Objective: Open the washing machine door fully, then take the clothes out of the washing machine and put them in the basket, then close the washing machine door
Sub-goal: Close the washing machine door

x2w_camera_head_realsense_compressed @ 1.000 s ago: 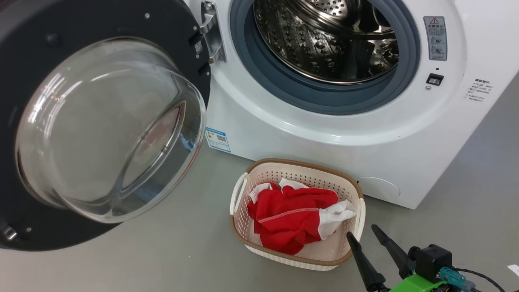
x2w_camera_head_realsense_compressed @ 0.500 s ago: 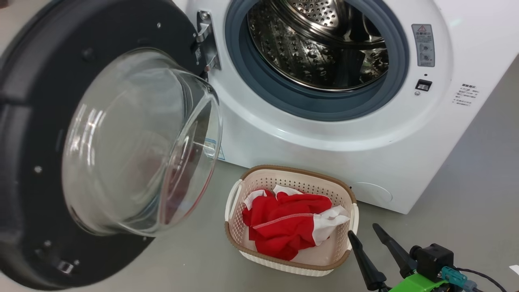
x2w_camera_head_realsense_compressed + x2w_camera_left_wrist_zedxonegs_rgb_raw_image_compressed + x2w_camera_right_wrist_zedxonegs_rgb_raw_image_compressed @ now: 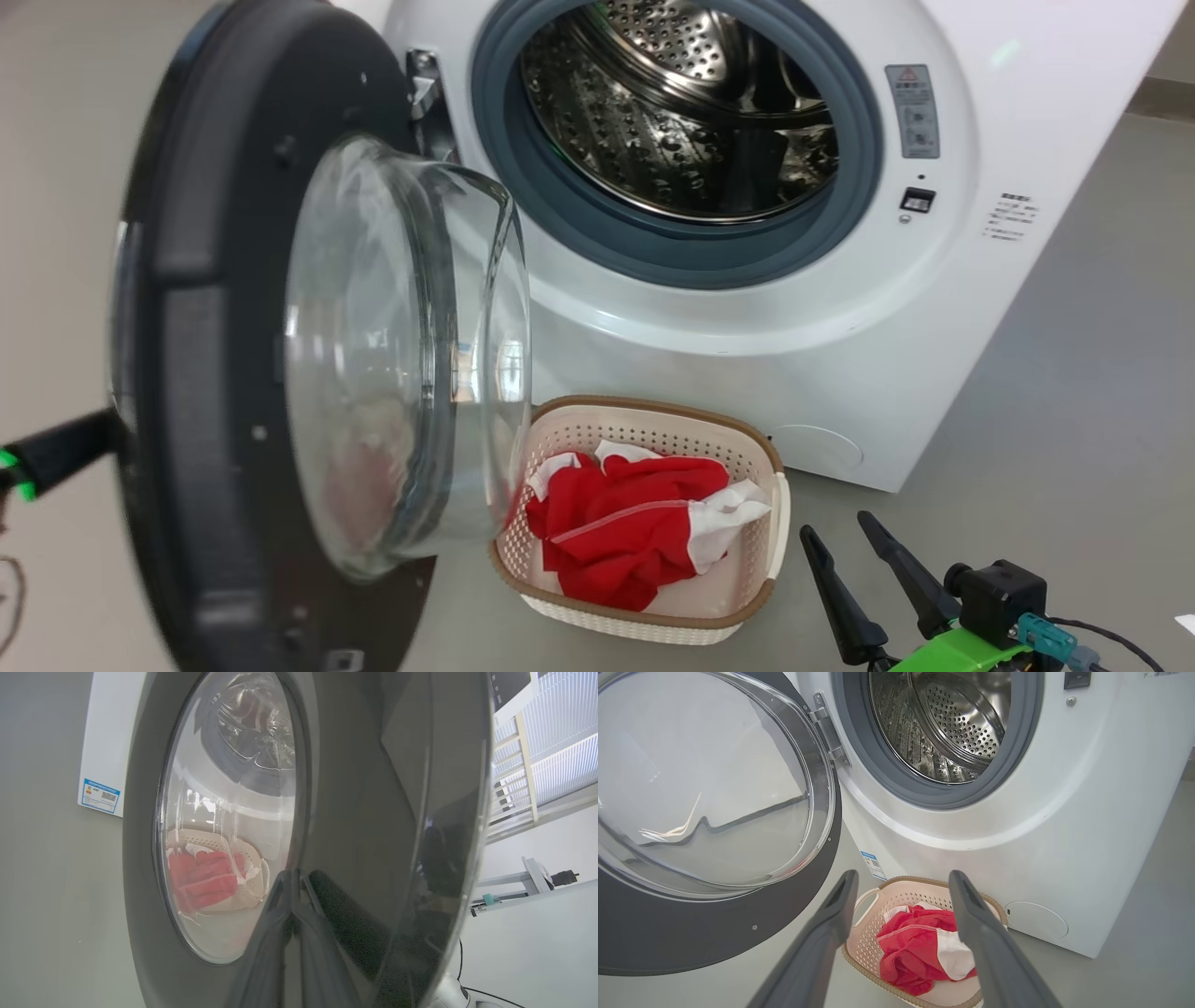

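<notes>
**Clothes out, door to be shut**

The bright red garment with white parts (image 3: pixel 607 541) lies in the small cream perforated basket (image 3: pixel 644 407), on the floor (image 3: pixel 1074 420) just before the big white washing machine (image 3: pixel 934 327), whose steel drum (image 3: pixel 672 121) looks empty; so only closing remains, I judge. For this the left claw (image 3: pixel 293 877), clenched on nothing, touches the outer face of the round black-rimmed glass door (image 3: pixel 196 280). The right claw (image 3: pixel 834 525) hangs released, empty, near the basket.

Closed left claw (image 3: pixel 293 875) against glossy black door (image 3: pixel 369 793)

A grey floor (image 3: pixel 1074 373) shows, and slatted blinds (image 3: pixel 565 709).
</notes>
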You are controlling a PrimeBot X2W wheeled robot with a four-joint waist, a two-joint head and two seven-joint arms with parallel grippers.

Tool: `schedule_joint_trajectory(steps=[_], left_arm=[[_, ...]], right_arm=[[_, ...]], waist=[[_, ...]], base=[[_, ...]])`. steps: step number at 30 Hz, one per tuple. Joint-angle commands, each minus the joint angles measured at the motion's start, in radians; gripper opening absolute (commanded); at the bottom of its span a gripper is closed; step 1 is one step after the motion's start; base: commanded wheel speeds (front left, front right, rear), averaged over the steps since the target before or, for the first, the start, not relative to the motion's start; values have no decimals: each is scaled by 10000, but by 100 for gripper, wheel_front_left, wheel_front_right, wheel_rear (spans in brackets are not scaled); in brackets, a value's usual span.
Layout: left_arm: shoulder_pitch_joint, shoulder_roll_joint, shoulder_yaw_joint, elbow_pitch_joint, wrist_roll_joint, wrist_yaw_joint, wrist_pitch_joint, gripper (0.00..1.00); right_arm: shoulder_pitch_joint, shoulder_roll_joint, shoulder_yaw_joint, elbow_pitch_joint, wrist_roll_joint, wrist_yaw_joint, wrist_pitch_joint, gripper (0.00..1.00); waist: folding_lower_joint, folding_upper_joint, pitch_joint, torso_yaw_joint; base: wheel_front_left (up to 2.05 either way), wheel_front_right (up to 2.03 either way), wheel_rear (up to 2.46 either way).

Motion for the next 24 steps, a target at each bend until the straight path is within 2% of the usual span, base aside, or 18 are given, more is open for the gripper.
schedule_joint_trajectory(steps=[1,14,24], left_arm=[[-324,192,427,-726,69,-42,161,0],[-694,-1422,-41,-1902,623,-42,333,0],[-1121,-2028,-53,-2140,1021,-42,-2,0]], right_arm=[[-23,-19,182,-280,68,16,-120,100],[11,137,-92,-454,-6,16,-120,100],[-129,321,-225,-625,-116,16,-120,100]], waist=[[-1,0,-61,-238],[-1,0,57,-1605],[-1,0,460,-2836]], base=[[0,0,0],[0,0,0],[0,0,0]])
